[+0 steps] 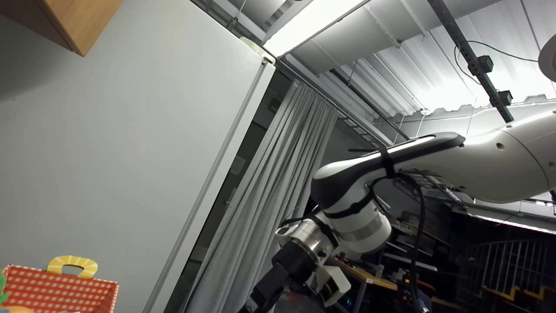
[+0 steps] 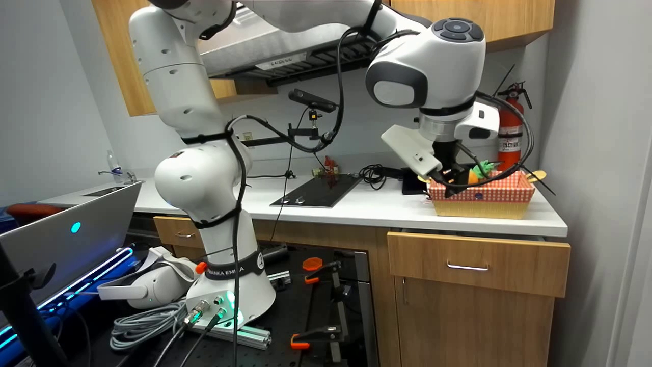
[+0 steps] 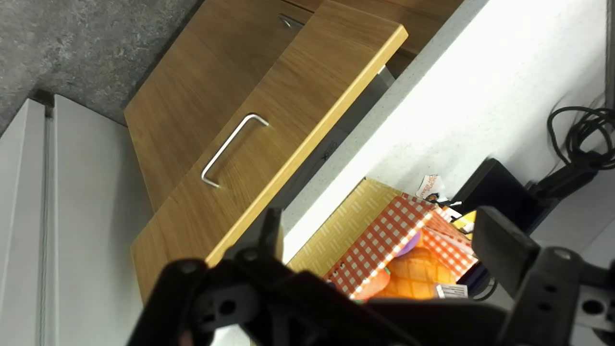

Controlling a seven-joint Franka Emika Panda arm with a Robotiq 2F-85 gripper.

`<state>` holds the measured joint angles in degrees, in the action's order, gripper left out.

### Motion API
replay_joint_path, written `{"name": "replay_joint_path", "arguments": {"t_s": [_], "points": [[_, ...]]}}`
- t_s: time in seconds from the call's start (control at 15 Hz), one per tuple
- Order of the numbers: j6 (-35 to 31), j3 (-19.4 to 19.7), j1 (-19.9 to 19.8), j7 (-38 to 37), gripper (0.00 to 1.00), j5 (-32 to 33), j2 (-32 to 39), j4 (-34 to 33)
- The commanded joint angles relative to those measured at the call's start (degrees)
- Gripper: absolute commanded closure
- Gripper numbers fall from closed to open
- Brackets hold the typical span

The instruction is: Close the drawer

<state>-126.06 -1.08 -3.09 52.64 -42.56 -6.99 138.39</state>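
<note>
The wooden drawer (image 2: 530, 262) stands partly open below the counter's right end in an exterior view. Its front (image 3: 307, 110) shows in the wrist view, with a dark gap between it and the counter edge. A metal bar handle (image 3: 230, 146) is fixed on the front; it also shows in an exterior view (image 2: 467, 267). My gripper (image 3: 382, 226) is open with wide-spread fingers and nothing between them. It is above the counter near the basket, higher than the drawer and apart from it. In an exterior view the gripper (image 2: 451, 176) is partly hidden by cables.
A red checked basket (image 2: 481, 208) with toy food stands on the white counter (image 2: 356, 213) right above the drawer. A fire extinguisher (image 2: 509, 130) stands behind it. A grey wall (image 2: 586, 168) borders the drawer's right side. A black cooktop (image 2: 321, 191) lies further left.
</note>
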Motion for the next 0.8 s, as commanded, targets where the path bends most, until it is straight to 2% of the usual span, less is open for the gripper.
{"name": "replay_joint_path", "arguments": {"t_s": [0.0, 0.07, 0.73], "points": [[1.75, 1.62, 1.54, 1.10, 0.00, 1.35, -3.96, 2.81], [0.06, 1.62, 1.72, -0.14, 0.00, 0.72, -0.91, 0.63], [0.06, 1.91, 1.87, -0.19, 0.00, 0.71, -0.79, 0.85]]}}
